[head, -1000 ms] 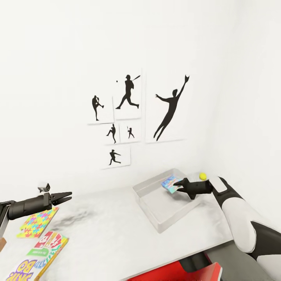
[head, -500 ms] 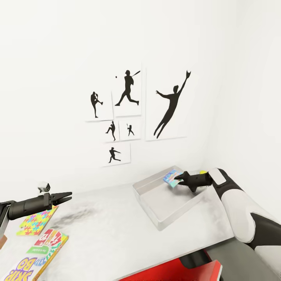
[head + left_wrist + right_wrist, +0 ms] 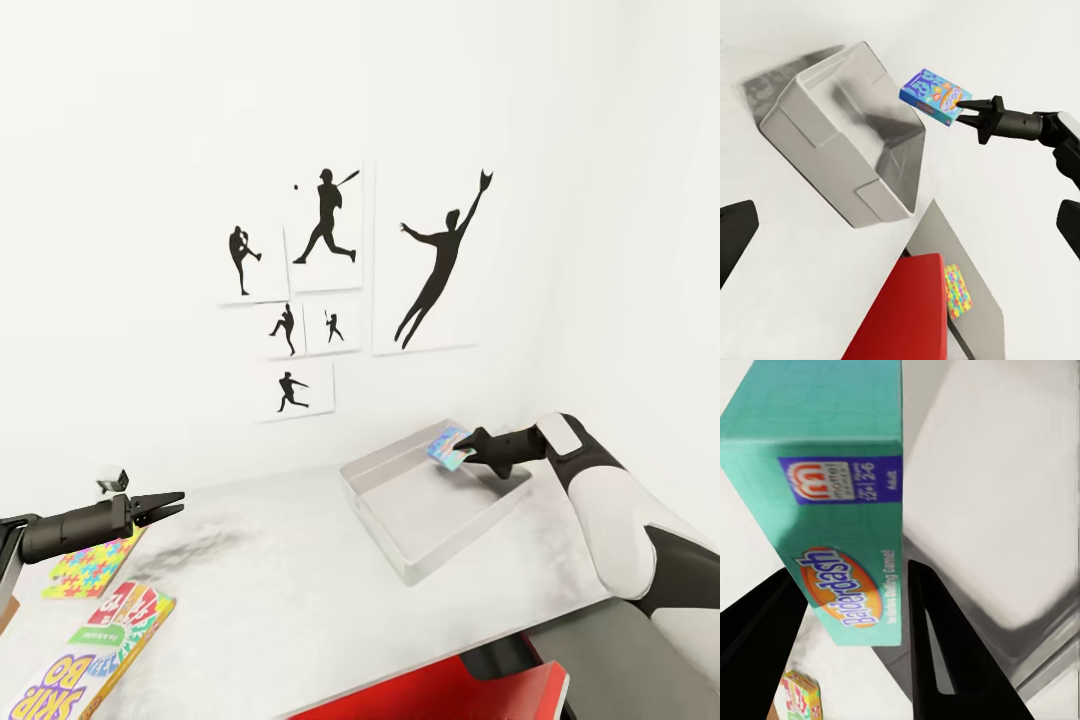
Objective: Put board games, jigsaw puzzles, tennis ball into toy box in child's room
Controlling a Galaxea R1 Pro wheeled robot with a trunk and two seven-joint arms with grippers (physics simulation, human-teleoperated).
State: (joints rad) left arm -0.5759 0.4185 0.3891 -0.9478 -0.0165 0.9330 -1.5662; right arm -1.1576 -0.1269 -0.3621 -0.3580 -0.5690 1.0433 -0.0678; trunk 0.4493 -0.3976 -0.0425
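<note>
White wall with baseball silhouette prints [image 3: 345, 290] behind pale table [image 3: 280, 590]. Toy box [image 3: 400, 545] on table. Right gripper [image 3: 466, 451] clamped on blue board game [image 3: 447, 447], held over box's far corner, long axis level, pointing away from gripper. Left gripper [image 3: 172, 502] wide open, empty, above jigsaw puzzle [image 3: 85, 566].

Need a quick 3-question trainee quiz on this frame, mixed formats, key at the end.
1. True or false: the right gripper is shut on a board game.
2. Multiple choice: the held board game is A) flat on the table; B) in the air above the toy box; C) lying on the jigsaw puzzle.
3. Fill in: the left gripper holds ____ and hovers near the jigsaw puzzle.

Key: 1 true; 2 B; 3 nothing.
</note>
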